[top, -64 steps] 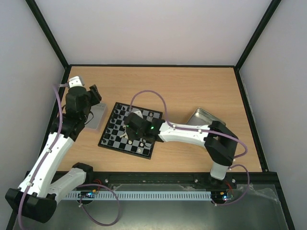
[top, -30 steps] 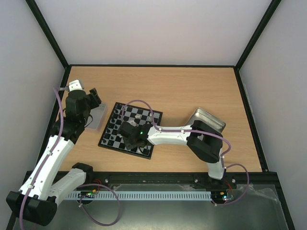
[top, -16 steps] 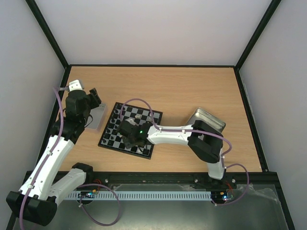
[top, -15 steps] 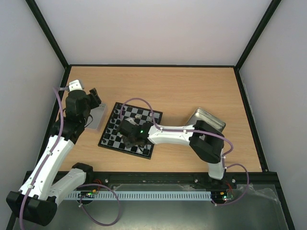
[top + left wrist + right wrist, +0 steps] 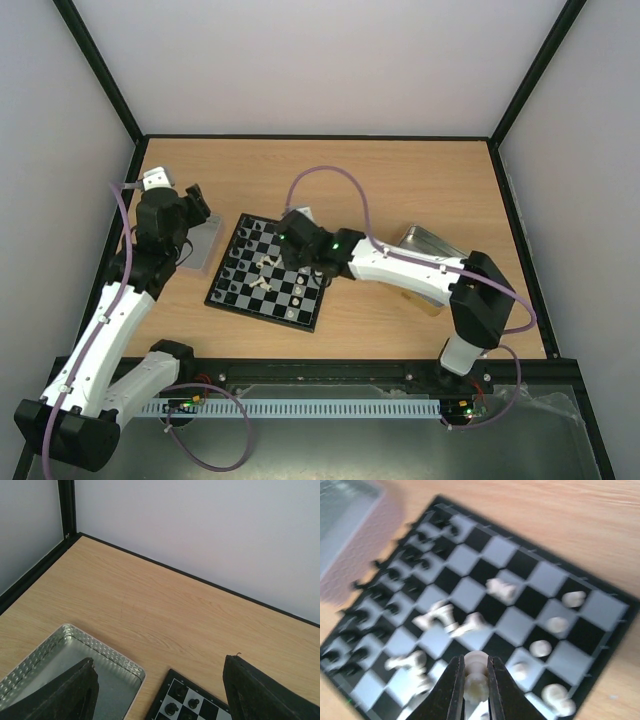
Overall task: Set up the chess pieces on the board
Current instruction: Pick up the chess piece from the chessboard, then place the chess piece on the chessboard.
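The board (image 5: 285,300) lies left of the table's middle, and in the right wrist view it shows blurred as the board (image 5: 485,555). Black chess pieces (image 5: 395,575) line its left side. Several cream-white pieces (image 5: 445,617) lie toppled in the middle, and others (image 5: 557,625) stand at the right. My right gripper (image 5: 476,662) hangs above the board, shut on a cream-white piece (image 5: 476,682); from above, the right gripper (image 5: 293,240) is over the board's far side. My left gripper (image 5: 159,661) stands open and empty, and from above the left gripper (image 5: 195,207) hovers over the silver tin (image 5: 207,243).
The silver tin (image 5: 60,665) lies just left of the board's corner (image 5: 187,702). A second silver tin (image 5: 432,243) sits to the right, partly under the right arm. Black frame rails and grey walls enclose the table.
My right gripper closed on a cream-white piece low over the board's near part, then rose and swung toward the far side with it. The left arm has not moved.
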